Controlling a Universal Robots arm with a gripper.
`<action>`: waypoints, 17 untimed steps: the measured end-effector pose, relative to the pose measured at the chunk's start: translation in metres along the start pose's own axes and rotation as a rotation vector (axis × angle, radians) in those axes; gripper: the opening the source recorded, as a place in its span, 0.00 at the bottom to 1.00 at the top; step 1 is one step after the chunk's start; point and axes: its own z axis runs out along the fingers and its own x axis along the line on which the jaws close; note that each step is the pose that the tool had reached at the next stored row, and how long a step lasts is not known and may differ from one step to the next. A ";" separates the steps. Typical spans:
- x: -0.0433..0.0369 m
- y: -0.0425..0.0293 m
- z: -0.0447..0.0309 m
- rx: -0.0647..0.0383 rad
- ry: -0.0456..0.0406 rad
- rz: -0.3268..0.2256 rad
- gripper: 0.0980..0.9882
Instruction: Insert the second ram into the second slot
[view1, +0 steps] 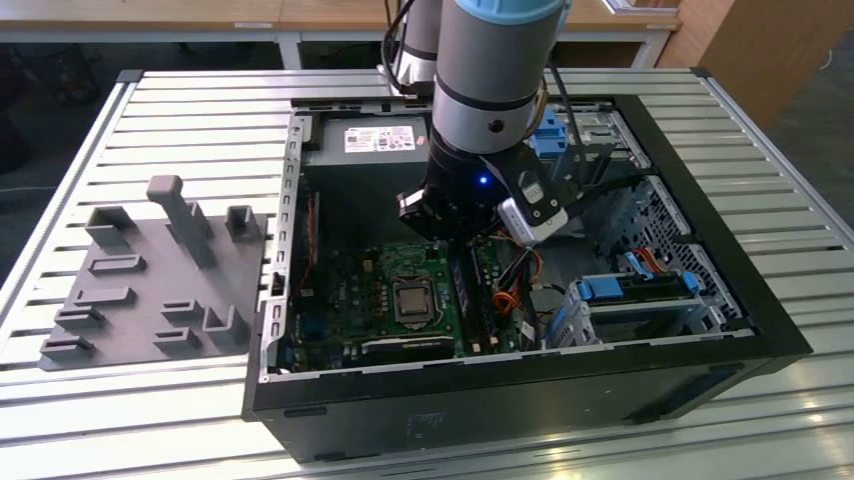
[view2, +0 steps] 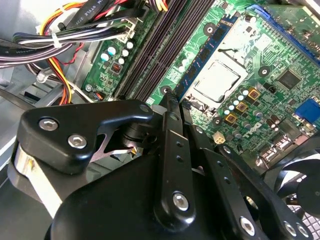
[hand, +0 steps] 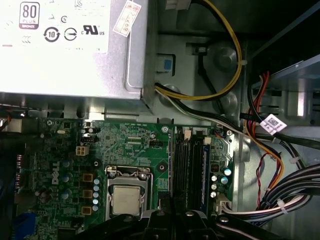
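Observation:
In the second wrist view my gripper (view2: 172, 97) has its fingers drawn together on one end of the second ram (view2: 202, 60), a narrow blue stick with dark chips. The stick runs parallel to the dark memory slots (view2: 160, 45), on their processor side. Whether it sits in a slot or hangs just above cannot be told. In the first wrist view the gripper (hand: 170, 214) is at the near end of the slots (hand: 186, 170), and another blue stick (hand: 205, 170) stands in the slot farthest from the processor. In the exterior view the gripper (view1: 461, 232) hangs low inside the case, over the slots (view1: 474, 300).
The open black computer case (view1: 747, 300) lies on a slatted metal table. The power supply (hand: 65, 45), the processor socket (hand: 125, 197) and cable bundles (hand: 280, 200) crowd around the slots. A grey fixture plate (view1: 147, 280) lies at the exterior view's left.

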 end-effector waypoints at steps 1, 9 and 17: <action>0.0000 0.0000 0.0002 0.000 0.0000 0.001 0.04; 0.0001 -0.0019 0.0048 0.002 0.0000 0.005 0.04; 0.0002 -0.0090 0.0058 0.002 0.0002 0.006 0.04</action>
